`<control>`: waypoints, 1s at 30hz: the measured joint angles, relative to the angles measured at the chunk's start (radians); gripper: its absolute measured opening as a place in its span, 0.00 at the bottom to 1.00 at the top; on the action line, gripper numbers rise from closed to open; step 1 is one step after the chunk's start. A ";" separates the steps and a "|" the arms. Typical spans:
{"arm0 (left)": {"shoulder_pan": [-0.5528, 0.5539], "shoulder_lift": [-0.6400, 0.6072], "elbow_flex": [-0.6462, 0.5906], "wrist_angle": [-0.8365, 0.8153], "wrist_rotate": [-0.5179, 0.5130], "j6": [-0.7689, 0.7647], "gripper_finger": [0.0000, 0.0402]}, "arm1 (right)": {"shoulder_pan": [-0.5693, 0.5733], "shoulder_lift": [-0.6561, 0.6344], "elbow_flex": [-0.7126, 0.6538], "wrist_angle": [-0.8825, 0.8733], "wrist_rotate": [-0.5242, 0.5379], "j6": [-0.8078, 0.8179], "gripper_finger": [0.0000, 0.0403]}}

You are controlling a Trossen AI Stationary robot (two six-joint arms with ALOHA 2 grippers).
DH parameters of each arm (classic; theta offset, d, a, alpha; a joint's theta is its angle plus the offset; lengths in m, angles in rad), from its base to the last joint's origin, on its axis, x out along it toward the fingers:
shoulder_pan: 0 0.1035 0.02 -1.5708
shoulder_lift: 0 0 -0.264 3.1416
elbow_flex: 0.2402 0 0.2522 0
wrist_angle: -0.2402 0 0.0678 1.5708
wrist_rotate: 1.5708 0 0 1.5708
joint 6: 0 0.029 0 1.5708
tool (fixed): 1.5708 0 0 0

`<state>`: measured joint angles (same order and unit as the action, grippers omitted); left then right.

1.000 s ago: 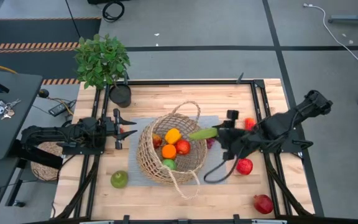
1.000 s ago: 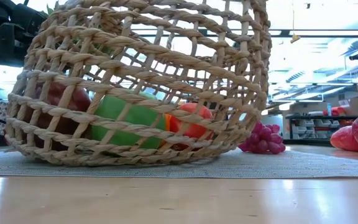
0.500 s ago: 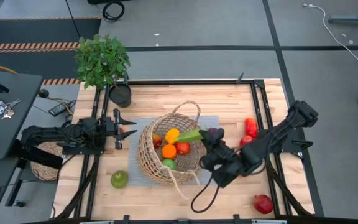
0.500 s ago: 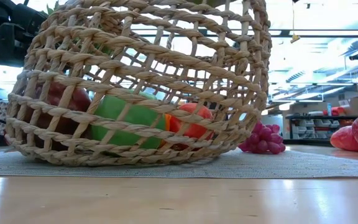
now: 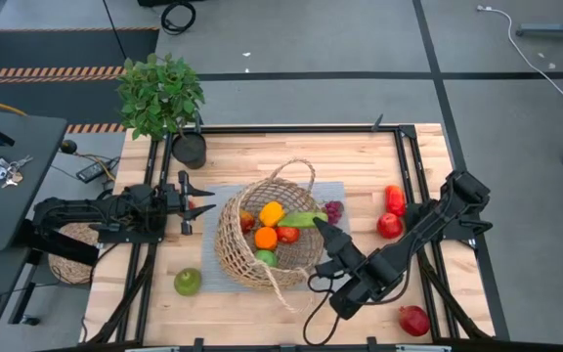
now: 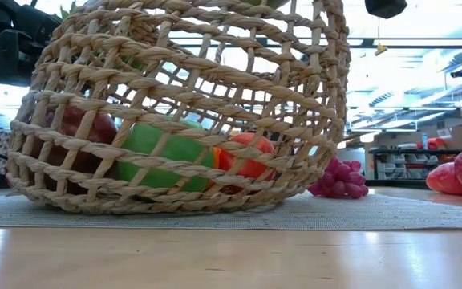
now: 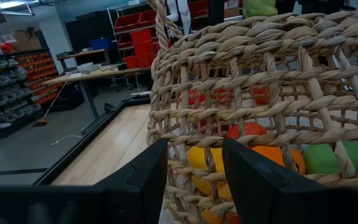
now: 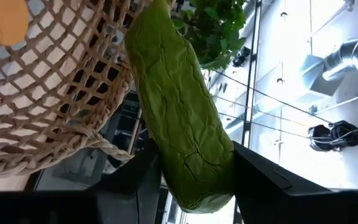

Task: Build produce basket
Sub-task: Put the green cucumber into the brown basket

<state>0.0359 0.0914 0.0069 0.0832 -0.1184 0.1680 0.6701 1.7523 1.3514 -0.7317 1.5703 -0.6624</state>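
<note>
The tan wicker basket (image 5: pixel 267 240) sits on a grey mat (image 5: pixel 340 191) and holds an orange (image 5: pixel 265 237), a yellow pepper (image 5: pixel 272 212), a red apple (image 5: pixel 287 233) and a green fruit (image 5: pixel 266 258). My right gripper (image 5: pixel 324 232) hovers at the basket's right rim, shut on a long wrinkled green vegetable (image 5: pixel 301 219) (image 8: pixel 176 106). My left gripper (image 5: pixel 201 202) (image 7: pixel 194 180) waits open just left of the basket wall (image 7: pixel 260 112). In the low view the basket (image 6: pixel 183 104) fills the left and middle of the frame. My right gripper pinches the green vegetable by its end nearest the wrist (image 8: pixel 194 177), between the two fingers (image 8: pixel 135 180). It comes from the table's near right side, and the vegetable runs on past the fingertips. The vegetable is lifted clear, its free end (image 5: pixel 286 221) over the basket's opening.
Loose produce lies around the basket: purple grapes (image 5: pixel 333 210), a red pepper (image 5: pixel 394 198), a red apple (image 5: pixel 390 225), a pomegranate (image 5: pixel 413 320) and a green fruit (image 5: pixel 188 282). A potted plant (image 5: pixel 161 96) stands at the far left corner. A cable loops near my right arm (image 5: pixel 316 313).
My right arm has swung from the basket's right side toward the near edge and leftward. It has carried the green vegetable from beside the basket to over its right rim. The red apple that the arm covered now shows.
</note>
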 joint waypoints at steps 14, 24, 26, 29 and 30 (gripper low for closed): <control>0.000 0.000 0.000 0.000 0.000 0.000 0.40 | 0.011 -0.014 0.000 0.029 -0.116 0.103 0.43; 0.000 0.000 0.000 0.000 0.000 0.000 0.40 | -0.059 -0.120 0.000 -0.027 -0.519 0.564 0.43; 0.000 0.000 0.000 0.000 0.000 0.000 0.40 | -0.078 -0.146 0.000 -0.038 -0.605 0.636 0.43; 0.000 0.000 0.000 0.000 0.000 0.000 0.40 | -0.108 -0.193 0.000 -0.034 -0.733 0.722 0.43; 0.000 0.000 0.000 0.000 0.000 0.000 0.40 | -0.120 -0.210 0.000 -0.026 -0.767 0.752 0.43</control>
<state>0.0357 0.0914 0.0069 0.0834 -0.1181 0.1680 0.5504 1.5425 1.3518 -0.7580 0.8038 0.0899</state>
